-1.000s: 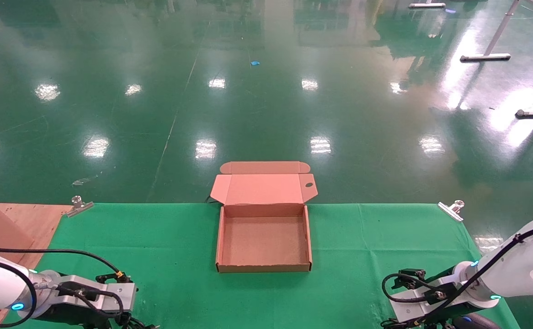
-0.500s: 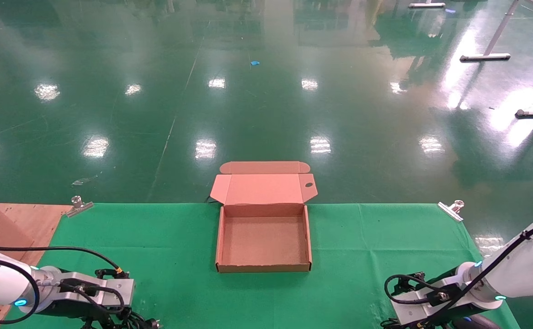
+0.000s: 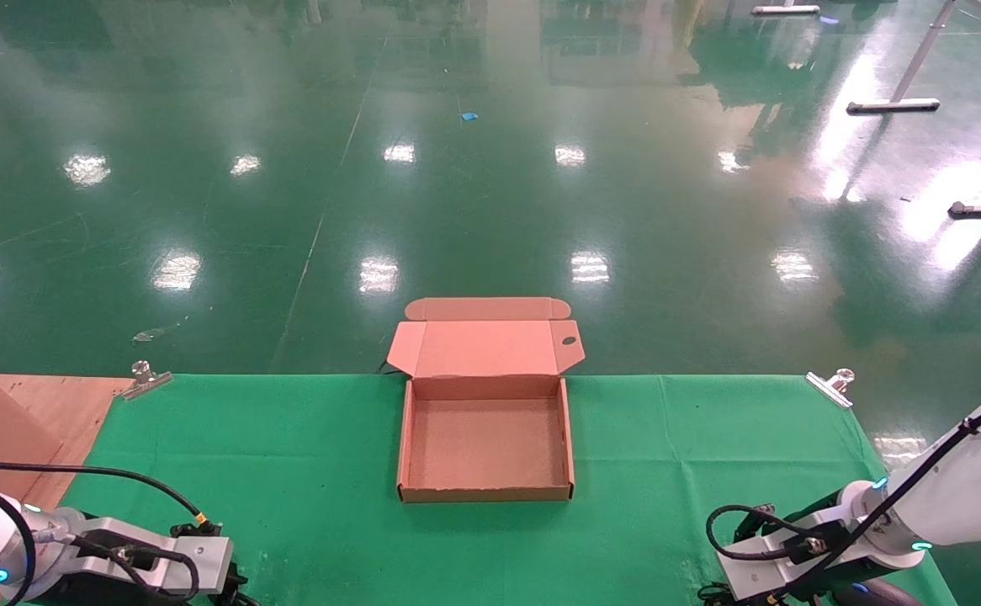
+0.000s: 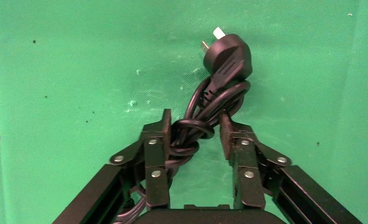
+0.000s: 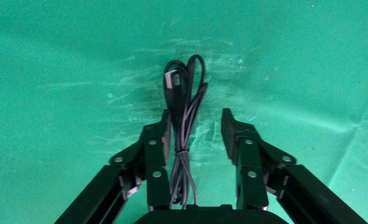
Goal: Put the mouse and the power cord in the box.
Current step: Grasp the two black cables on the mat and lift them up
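Observation:
The box (image 3: 485,493) stands open and empty in the middle of the green cloth, its flap lid folded back. In the left wrist view my left gripper (image 4: 196,116) is open astride the power cord (image 4: 205,119), a black looped bundle with its chunky plug (image 4: 228,55) lying beyond the fingertips; one finger (image 4: 156,140) touches the loops. My right gripper (image 5: 196,114) is open over a thin grey tied cable (image 5: 182,121) with a USB end. The mouse (image 3: 873,593) shows only as a dark rounded shape under the right arm at the near edge.
Both arms (image 3: 120,560) (image 3: 793,555) sit low at the near corners of the table. A wooden board (image 3: 2,421) lies at the left. Metal clips (image 3: 144,379) (image 3: 831,385) pin the cloth at the far corners. Beyond is shiny green floor.
The left arm has drawn back toward the near edge, and the gripper tip seen in the head view has dropped out of sight. The right arm has shifted slightly. The box has not moved.

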{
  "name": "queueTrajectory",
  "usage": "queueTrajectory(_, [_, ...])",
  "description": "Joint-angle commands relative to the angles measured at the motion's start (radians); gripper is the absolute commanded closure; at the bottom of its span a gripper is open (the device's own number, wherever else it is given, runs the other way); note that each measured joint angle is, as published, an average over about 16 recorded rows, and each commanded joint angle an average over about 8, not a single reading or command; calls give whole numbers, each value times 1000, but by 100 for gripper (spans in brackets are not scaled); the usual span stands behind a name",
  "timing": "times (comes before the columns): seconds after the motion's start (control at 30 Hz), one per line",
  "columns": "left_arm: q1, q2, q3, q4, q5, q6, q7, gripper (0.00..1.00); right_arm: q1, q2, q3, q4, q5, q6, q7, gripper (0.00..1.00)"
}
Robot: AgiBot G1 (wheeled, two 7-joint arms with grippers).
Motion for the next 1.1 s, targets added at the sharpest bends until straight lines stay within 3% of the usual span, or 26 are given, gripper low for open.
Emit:
queueTrajectory(0.03, [-1, -4, -1, 2, -1, 9, 2, 100, 2, 1, 0, -2, 0, -3, -3, 100])
queueTrajectory(0.77, [23, 16, 11, 4, 15, -38, -7, 100, -10, 11, 11, -18, 15, -13, -29, 100])
queueTrajectory(1.1, [-2, 3, 8, 4, 11, 7, -9, 100, 8, 26, 20, -21, 28, -38, -37, 100])
